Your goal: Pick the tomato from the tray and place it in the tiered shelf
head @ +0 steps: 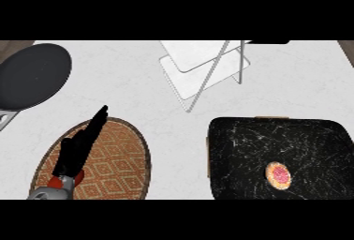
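Far left, upper corner: dark round pan point(34, 75) flat on the pale marbled tabletop point(131, 89). A bit of grey handle shows below it at the view's left edge, cut off by the border.

Lower left: oval woven mat point(121, 159), orange-brown with a diamond pattern and a dark rim. It lies flat on the tabletop and its near end runs out of view.

Over the mat's left half: left robot hand point(77, 150), black. Its fingers are straight and held close together, pointing up and slightly right, with the tips just past the mat's far rim. The robot hand is open and holds nothing. I cannot tell whether it touches the mat. The grey forearm point(47, 193) comes in at the lower edge, with red showing at the wrist.

Top centre: tiered shelf point(200, 70), flat white tiers one above the other in a thin wire frame with slanting legs. It stands well apart from the robot hand.

Lower right: black tray point(276, 136) with white veining and rounded corners, near side out of view. The tomato point(279, 175) sits on the tray, about midway between its left and right sides and toward the near side. It shows a pink-red face ringed in tan. It lies well apart from the tiered shelf and the robot hand.
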### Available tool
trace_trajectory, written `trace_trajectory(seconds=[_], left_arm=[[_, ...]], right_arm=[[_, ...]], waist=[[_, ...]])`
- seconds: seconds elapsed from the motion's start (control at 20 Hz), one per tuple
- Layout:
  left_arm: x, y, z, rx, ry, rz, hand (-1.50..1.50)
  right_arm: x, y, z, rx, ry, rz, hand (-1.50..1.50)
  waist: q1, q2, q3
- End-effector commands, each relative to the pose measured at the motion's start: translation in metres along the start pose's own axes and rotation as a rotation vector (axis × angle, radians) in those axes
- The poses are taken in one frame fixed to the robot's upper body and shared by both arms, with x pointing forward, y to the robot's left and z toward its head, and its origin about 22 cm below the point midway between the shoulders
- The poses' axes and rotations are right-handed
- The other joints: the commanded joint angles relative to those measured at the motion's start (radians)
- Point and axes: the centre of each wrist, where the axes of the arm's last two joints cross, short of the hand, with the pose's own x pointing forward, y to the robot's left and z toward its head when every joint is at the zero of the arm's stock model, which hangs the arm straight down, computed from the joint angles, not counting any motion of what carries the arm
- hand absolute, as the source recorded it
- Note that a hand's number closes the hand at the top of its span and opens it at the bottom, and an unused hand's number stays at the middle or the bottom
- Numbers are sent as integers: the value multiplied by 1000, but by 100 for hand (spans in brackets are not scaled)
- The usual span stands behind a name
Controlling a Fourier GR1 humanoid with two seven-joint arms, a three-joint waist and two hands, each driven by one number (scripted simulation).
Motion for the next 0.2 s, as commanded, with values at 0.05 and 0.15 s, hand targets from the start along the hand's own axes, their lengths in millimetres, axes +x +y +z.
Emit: trace_trajectory(seconds=[0.05, 0.15], left_arm=[[-13, 7, -8, -7, 54, 9, 0], [-16, -21, 5, -2, 44, -4, 0]], right_arm=[[-15, -24, 8, 36, -5, 32, -150], [-16, -43, 13, 38, 7, 77, -150]], waist=[[5, 12, -7], [9, 10, -6]])
